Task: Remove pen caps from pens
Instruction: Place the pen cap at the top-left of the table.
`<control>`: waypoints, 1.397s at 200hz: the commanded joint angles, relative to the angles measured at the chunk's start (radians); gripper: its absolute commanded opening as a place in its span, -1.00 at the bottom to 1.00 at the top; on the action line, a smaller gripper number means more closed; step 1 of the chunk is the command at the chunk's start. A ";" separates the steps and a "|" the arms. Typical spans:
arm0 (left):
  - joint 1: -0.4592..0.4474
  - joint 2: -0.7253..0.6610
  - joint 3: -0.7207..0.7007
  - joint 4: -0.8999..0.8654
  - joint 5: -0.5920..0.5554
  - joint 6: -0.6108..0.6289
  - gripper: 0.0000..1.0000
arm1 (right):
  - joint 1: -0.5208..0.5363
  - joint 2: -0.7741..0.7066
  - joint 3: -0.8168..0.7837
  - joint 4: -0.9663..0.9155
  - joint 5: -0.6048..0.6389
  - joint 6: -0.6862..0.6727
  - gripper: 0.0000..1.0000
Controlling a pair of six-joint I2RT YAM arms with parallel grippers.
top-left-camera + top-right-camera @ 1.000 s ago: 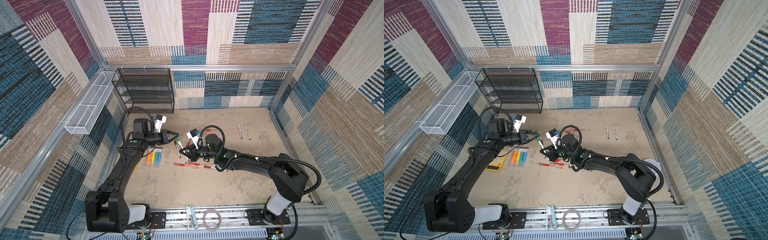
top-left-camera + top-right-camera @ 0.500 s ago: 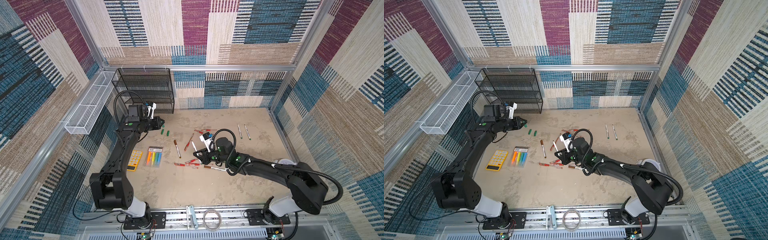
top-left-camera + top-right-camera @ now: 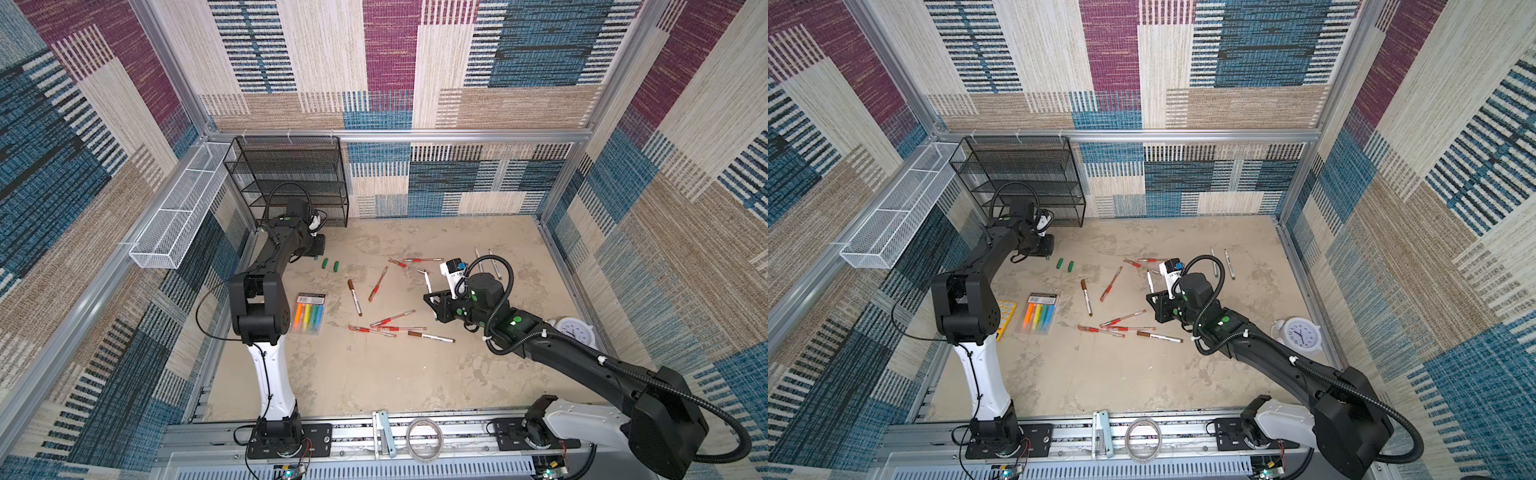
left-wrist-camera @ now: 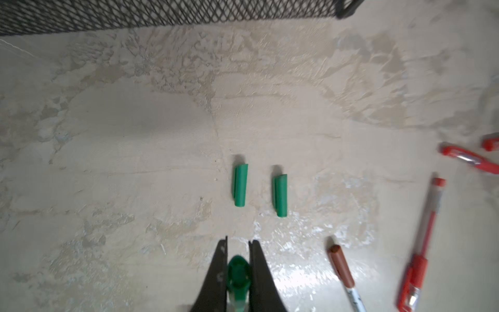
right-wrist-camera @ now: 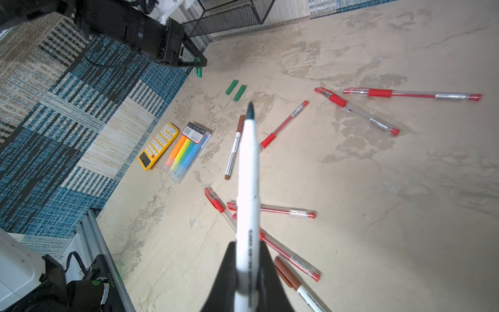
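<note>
Pen caps [image 4: 240, 185] first: two loose green ones lie side by side on the counter [image 4: 135, 135], near the foot of the black mesh rack [image 3: 291, 178]. Just short of that pair hangs the left end effector [image 4: 239, 243], low over the surface, its fingers pressed in on a third green cap [image 4: 237, 272] and touching neither of the others. Across the way, the right end effector [image 5: 248, 245] is pinching a white-barrelled pen [image 5: 248, 175] near its rear end. The pen is held off the counter, its dark tip bare and pointing away from the arm. Below it, red pens [image 5: 286, 212] lie crossing one another, caps on, with a brown-capped pen [image 5: 289, 275] just beside them. A second brown-capped one [image 3: 354, 297] lies between the highlighter pack [image 3: 309, 313] and a slanted red pen.
</note>
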 commanded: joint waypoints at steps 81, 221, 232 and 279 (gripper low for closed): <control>-0.015 0.283 0.253 -0.085 -0.204 0.089 -0.85 | -0.052 -0.081 -0.023 -0.078 0.040 -0.010 -1.00; -0.034 0.173 0.225 -0.098 -0.207 0.051 -0.28 | -0.110 -0.027 0.045 -0.142 0.062 -0.083 -1.00; -0.041 0.122 0.184 -0.093 -0.196 0.048 -0.24 | -0.139 -0.006 0.068 -0.152 0.045 -0.098 -1.00; -0.067 -0.174 -0.051 -0.071 -0.069 0.006 -0.12 | -0.261 0.171 0.222 -0.208 0.034 -0.200 -1.00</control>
